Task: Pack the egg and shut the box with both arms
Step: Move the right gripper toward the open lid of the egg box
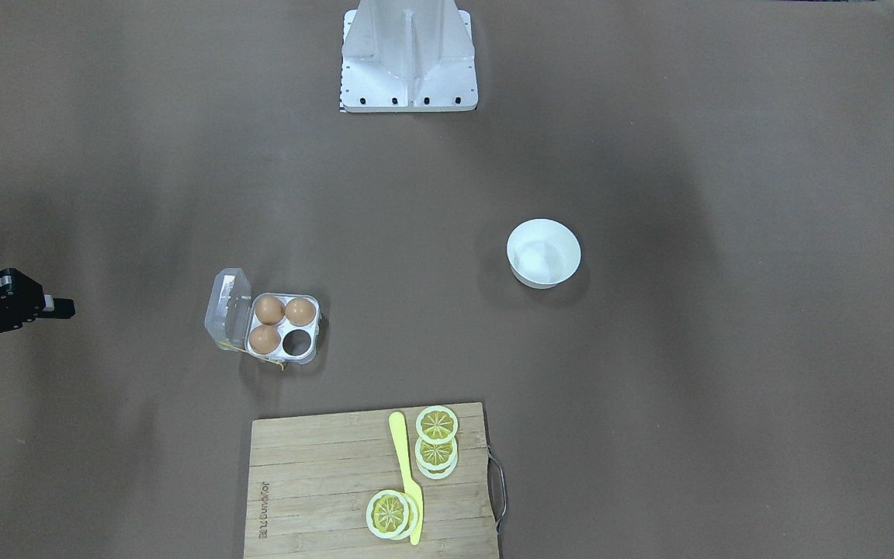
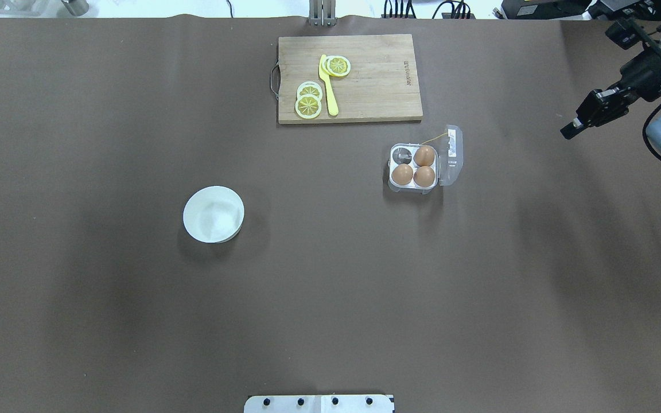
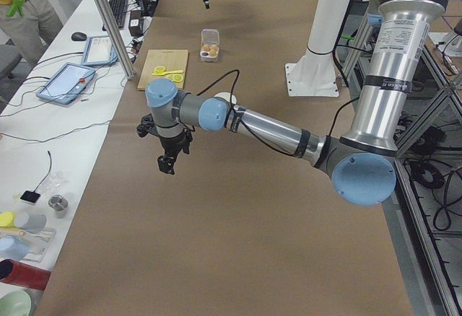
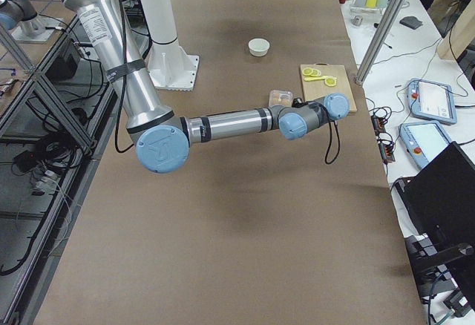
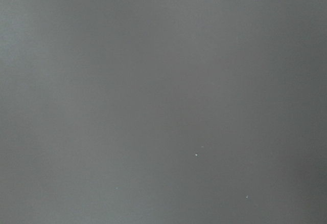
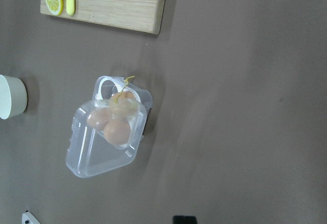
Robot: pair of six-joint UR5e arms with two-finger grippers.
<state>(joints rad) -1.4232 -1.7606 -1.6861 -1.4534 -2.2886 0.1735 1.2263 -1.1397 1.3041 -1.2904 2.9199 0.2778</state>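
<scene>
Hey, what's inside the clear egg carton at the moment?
Three brown eggs fill three cups of the carton; the fourth cup is empty, and the lid is open. The cup bottoms under the eggs are covered.

A round white bowl [image 1: 543, 252] sits upright on the brown surface [image 1: 649, 427]. Well apart, a wooden cutting board [image 1: 315, 481] carries lemon slices [image 1: 437, 425] and a yellow knife [image 1: 407, 473].

Cutting board [image 1: 315, 466]: burnt-in brand along one edge, reads roughly "Joyoung". Trailing characters too small. No other legible text.
</scene>
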